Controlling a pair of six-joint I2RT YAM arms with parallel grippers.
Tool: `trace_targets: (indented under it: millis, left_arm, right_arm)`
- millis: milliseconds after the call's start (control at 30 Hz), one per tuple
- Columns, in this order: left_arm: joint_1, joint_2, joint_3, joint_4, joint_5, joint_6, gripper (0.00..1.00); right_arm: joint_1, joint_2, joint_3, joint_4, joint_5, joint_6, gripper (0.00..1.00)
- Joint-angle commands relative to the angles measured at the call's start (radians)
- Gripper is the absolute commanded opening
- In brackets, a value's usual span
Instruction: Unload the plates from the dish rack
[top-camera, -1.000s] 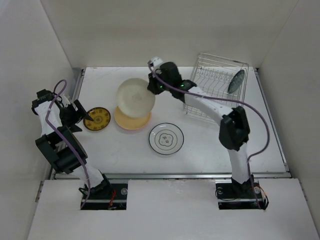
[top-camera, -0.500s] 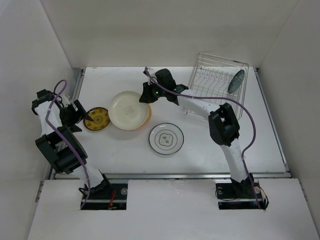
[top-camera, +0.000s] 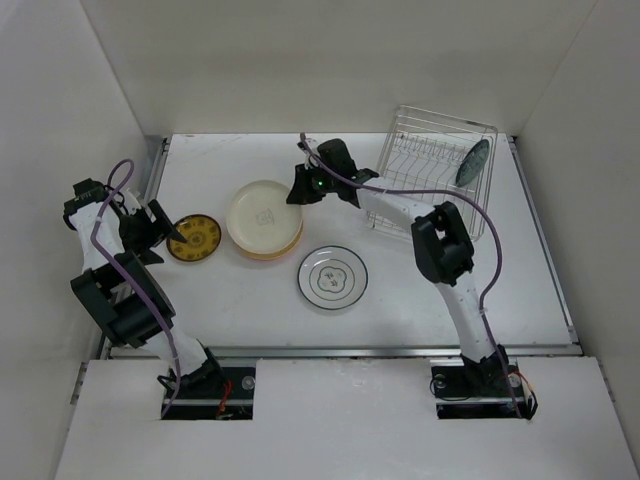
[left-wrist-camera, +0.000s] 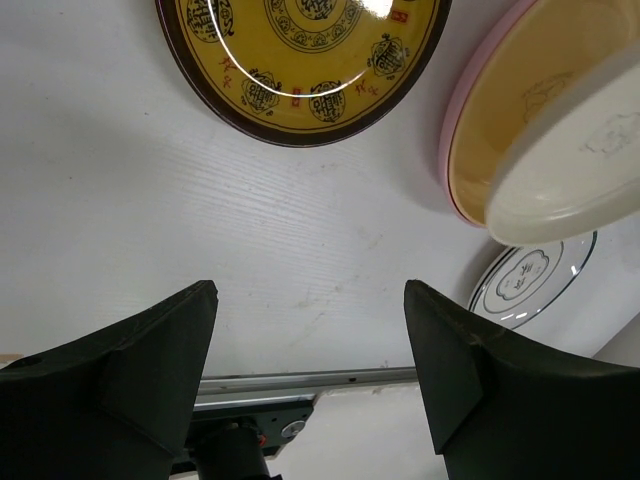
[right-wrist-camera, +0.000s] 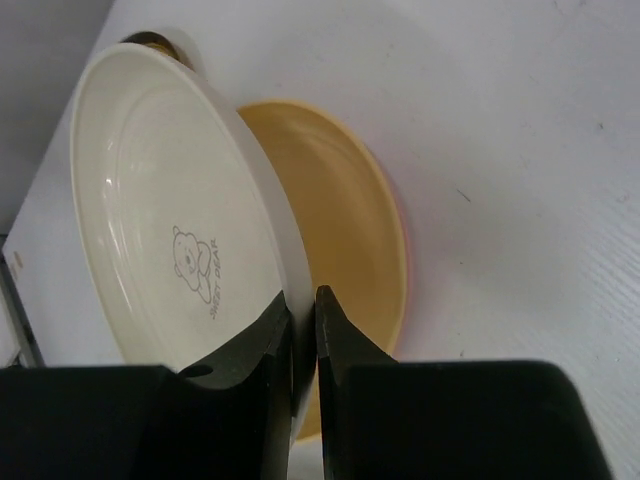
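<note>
My right gripper (top-camera: 300, 190) (right-wrist-camera: 303, 300) is shut on the rim of a cream plate (top-camera: 262, 214) (right-wrist-camera: 170, 230) with a small bear print. That plate lies tilted over a tan-yellow plate (right-wrist-camera: 340, 240) stacked on a pink plate (top-camera: 272, 254). To the left lies a smaller mustard plate (top-camera: 194, 238) (left-wrist-camera: 300, 60), and my left gripper (top-camera: 165, 228) (left-wrist-camera: 308, 292) stands open beside it, holding nothing. A white plate with a thin dark rim (top-camera: 332, 277) lies flat in the middle. The silver wire dish rack (top-camera: 430, 150) at the back right holds one upright teal plate (top-camera: 473, 162).
White walls close in the table on the left, back and right. A metal rail (top-camera: 340, 351) runs along the near edge. The right arm (top-camera: 440, 240) reaches across the table's centre towards the stack.
The right gripper has lowered the cream plate towards the tan-yellow and pink stack, still tilted. The left arm has not moved.
</note>
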Motion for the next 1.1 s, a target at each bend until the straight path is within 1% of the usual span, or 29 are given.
trace_targets:
  millis: [0, 33, 100, 133, 267, 433, 533, 633, 700, 733, 767, 800, 867, 900, 933, 1067]
  left_arm:
    - [-0.002, -0.016, -0.013, -0.017, 0.008, 0.018, 0.73]
    - [-0.002, -0.016, -0.013, -0.017, 0.017, 0.018, 0.73]
    - [-0.002, -0.016, -0.013, -0.017, 0.017, 0.018, 0.73]
    - [-0.002, -0.016, -0.013, -0.017, 0.017, 0.018, 0.73]
    - [-0.002, -0.016, -0.013, -0.017, 0.017, 0.018, 0.73]
    - [-0.002, -0.016, -0.013, -0.017, 0.017, 0.018, 0.73]
    - [-0.002, -0.016, -0.013, -0.017, 0.017, 0.018, 0.73]
    - [-0.002, -0.016, -0.013, -0.017, 0.017, 0.018, 0.73]
    - [-0.002, -0.007, -0.013, -0.017, 0.017, 0.018, 0.73]
    - [-0.002, -0.007, -0.013, -0.017, 0.017, 0.018, 0.73]
    - [-0.002, -0.007, -0.013, -0.017, 0.017, 0.018, 0.73]
    - [-0.002, -0.007, -0.022, -0.017, 0.017, 0.018, 0.73]
    - [-0.002, -0.007, -0.022, -0.017, 0.017, 0.018, 0.73]
    - [-0.002, -0.007, -0.022, -0.017, 0.017, 0.018, 0.73]
    - [-0.002, -0.007, -0.022, -0.017, 0.017, 0.018, 0.73]
    - [-0.002, -0.007, -0.022, -0.017, 0.017, 0.018, 0.73]
  right_arm:
    - [-0.001, 0.041, 0.058, -0.014, 0.043, 0.015, 0.17]
    - [-0.001, 0.041, 0.058, -0.042, 0.056, 0.006, 0.36]
    - [-0.001, 0.050, 0.058, -0.067, 0.066, -0.011, 0.47]
    - [-0.001, 0.050, 0.058, -0.094, 0.066, -0.029, 0.56]
    - [-0.001, 0.018, 0.058, -0.159, 0.085, -0.086, 0.70]
    - [-0.001, -0.037, 0.058, -0.226, 0.193, -0.143, 0.74]
    - [-0.001, -0.074, 0.035, -0.240, 0.261, -0.163, 0.74]
    - [0.013, -0.129, -0.022, -0.222, 0.270, -0.172, 0.65]
    - [0.056, -0.183, -0.075, -0.197, 0.310, -0.204, 0.61]
    - [0.074, -0.201, -0.094, -0.168, 0.326, -0.236, 0.57]
    - [0.114, -0.217, -0.114, -0.150, 0.355, -0.250, 0.55]
    - [0.133, -0.240, -0.149, -0.113, 0.365, -0.272, 0.49]
    - [0.162, -0.240, -0.162, -0.099, 0.376, -0.283, 0.49]
    - [0.172, -0.240, -0.162, -0.099, 0.408, -0.283, 0.49]
    - [0.188, -0.203, -0.127, -0.116, 0.421, -0.283, 0.49]
    - [0.197, -0.133, -0.070, -0.152, 0.383, -0.274, 0.49]
